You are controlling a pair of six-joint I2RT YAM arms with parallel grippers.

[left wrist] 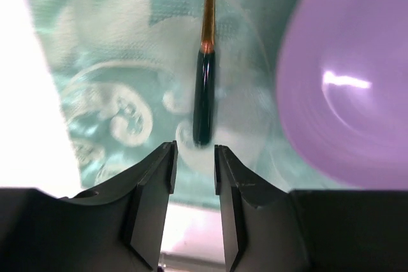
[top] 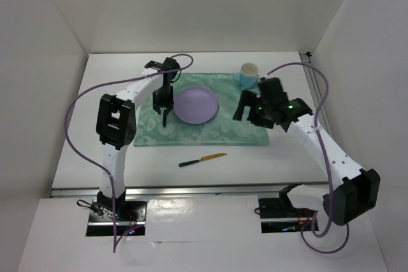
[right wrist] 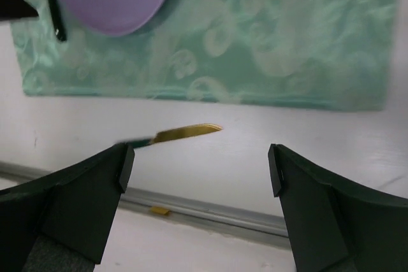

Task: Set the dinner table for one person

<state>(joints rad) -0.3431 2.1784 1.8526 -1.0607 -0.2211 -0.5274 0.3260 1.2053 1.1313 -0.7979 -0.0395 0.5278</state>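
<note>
The white dinner table (top: 287, 157) carries a teal patterned mat (top: 223, 128). A purple plate (top: 196, 105) sits on the mat. A utensil with a gold shaft and black handle (left wrist: 204, 93) lies on the mat just left of the plate (left wrist: 344, 81). My left gripper (left wrist: 194, 154) hovers just short of its handle end, jaws a little apart and empty; in the top view it (top: 164, 114) is left of the plate. A gold knife with a dark handle (top: 203, 159) lies on the bare table in front of the mat. My right gripper (right wrist: 197, 157) is wide open and empty above the right part of the mat.
A light blue and white mug (top: 248, 74) stands at the mat's far right corner, just behind my right arm (top: 274, 109). A metal rail (top: 191, 189) runs along the table's near edge. White walls close in the left, right and back.
</note>
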